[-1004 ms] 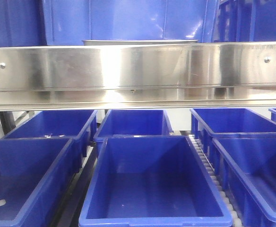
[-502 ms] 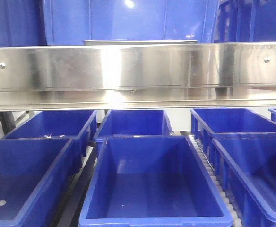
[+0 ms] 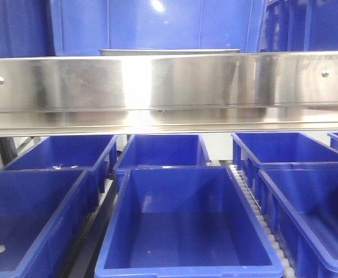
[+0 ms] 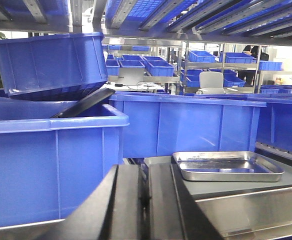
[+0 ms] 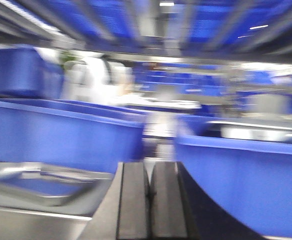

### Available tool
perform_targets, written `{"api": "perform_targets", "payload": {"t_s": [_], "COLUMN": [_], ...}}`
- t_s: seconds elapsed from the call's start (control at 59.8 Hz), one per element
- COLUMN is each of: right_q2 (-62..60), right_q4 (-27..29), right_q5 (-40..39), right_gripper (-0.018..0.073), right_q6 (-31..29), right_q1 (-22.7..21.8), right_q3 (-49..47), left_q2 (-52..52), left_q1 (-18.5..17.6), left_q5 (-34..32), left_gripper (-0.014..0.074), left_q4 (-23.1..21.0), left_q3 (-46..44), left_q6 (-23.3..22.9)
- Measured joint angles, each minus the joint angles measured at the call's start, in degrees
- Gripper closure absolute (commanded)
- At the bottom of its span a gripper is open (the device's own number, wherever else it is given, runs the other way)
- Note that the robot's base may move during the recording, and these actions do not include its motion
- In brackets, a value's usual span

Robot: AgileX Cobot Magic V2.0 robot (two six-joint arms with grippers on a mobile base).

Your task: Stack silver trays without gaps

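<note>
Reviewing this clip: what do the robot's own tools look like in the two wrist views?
Only the tips show. The left tool has two flat black fingers with broad rectangular faces, flaring outward into dark sloped shoulders at the base. The right tool looks the same: black, slab-like fingers, though that view is blurred. No cables, markings or arm links are visible in any view.
</note>
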Motion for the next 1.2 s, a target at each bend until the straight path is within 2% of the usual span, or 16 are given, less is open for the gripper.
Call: {"api": "perform_targets", "payload": {"t_s": [0.084,0.151,0.251,0.351,0.435,0.552,0.887,1.205], "right_q2": [0.0,0.11,0.11,0.11,0.17,0.17,0.17,0.17], "right_q4": [-0.48,0.52,4.07,7.58,8.85,9.34,9.48,9.48], "right_q5": [-2.91,-5.9,-11.6,-20.63,-26.39,-30.0,-30.0,-25.14], "right_gripper": [0.0641,0.0641,0.0641,0.0641,0.0641,0.0641,0.0641,0.0641], "right_q6": [0.0,0.0,0.0,0.0,0.09,0.09,0.09,0.09], "right_q1": [-3.81,-4.74,-4.83,-4.83,-4.83,-4.83,-4.83,-4.83], "right_q3": [3.49,7.27,14.41,23.35,29.72,34.44,35.6,35.61], "left_q2": [0.0,0.0,0.0,0.0,0.0,0.0,0.0,0.0], "left_q1": [0.0,0.0,0.0,0.0,0.0,0.0,0.0,0.0], "left_q5": [0.0,0.0,0.0,0.0,0.0,0.0,0.0,0.0], "left_gripper": [0.0603,0.0603,0.0603,0.0603,0.0603,0.0603,0.0603,0.0603], "left_q4": [0.0,0.0,0.0,0.0,0.0,0.0,0.0,0.0], "left_q3": [0.0,0.0,0.0,0.0,0.0,0.0,0.0,0.0], "left_q6": [0.0,0.0,0.0,0.0,0.0,0.0,0.0,0.0]}}
